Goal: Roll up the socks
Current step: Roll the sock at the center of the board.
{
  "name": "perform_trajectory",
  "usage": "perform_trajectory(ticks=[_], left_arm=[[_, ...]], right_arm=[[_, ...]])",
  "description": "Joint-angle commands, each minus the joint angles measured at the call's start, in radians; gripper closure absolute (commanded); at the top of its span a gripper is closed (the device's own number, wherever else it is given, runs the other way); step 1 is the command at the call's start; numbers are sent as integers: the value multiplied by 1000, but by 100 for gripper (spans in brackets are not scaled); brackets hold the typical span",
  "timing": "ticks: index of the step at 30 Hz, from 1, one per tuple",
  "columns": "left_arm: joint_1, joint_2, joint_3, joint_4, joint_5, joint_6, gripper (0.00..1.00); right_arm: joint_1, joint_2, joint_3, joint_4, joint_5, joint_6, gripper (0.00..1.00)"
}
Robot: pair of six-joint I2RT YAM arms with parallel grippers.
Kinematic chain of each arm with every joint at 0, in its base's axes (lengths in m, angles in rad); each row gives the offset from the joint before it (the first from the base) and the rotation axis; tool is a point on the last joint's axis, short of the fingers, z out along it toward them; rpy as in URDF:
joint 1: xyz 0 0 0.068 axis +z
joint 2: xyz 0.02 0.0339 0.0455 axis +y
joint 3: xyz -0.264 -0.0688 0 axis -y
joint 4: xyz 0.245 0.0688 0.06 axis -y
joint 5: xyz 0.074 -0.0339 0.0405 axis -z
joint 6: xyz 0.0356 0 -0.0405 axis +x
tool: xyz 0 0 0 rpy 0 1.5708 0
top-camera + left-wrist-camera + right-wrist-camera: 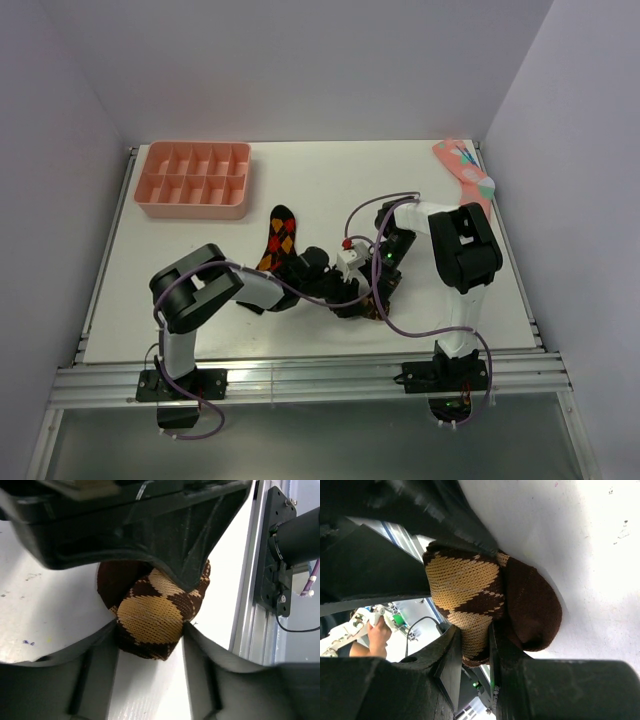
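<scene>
The tan and dark brown argyle sock is bunched into a roll on the white table, between both grippers. My left gripper has both fingertips against the roll's sides. My right gripper is shut on a fold of the same sock, pinching it in a narrow gap, and its dark brown end bulges out beside the finger. From above, both grippers meet over the roll, left gripper and right gripper, and hide most of it. The red and orange argyle sock lies flat just behind the left gripper.
A pink compartment tray stands at the back left. A pink sock with teal marks lies at the back right corner. The aluminium rail of the table's near edge runs close to the roll. Purple cables loop over the arms.
</scene>
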Motion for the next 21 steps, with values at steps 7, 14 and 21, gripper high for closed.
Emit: perform_trajectory(ticks=[7,14,21], left_arm=[[-28,2,2,31,-82,-107,86],[-63,2,78,-140,-200,-170,100],[-87,27,201,-448,-366,-257,100]], right_arm=[[-10,18,3,134,155,2,89],[-8,-11,-4,189,175,40,78],[-11,-114,-57,295,186,94,57]])
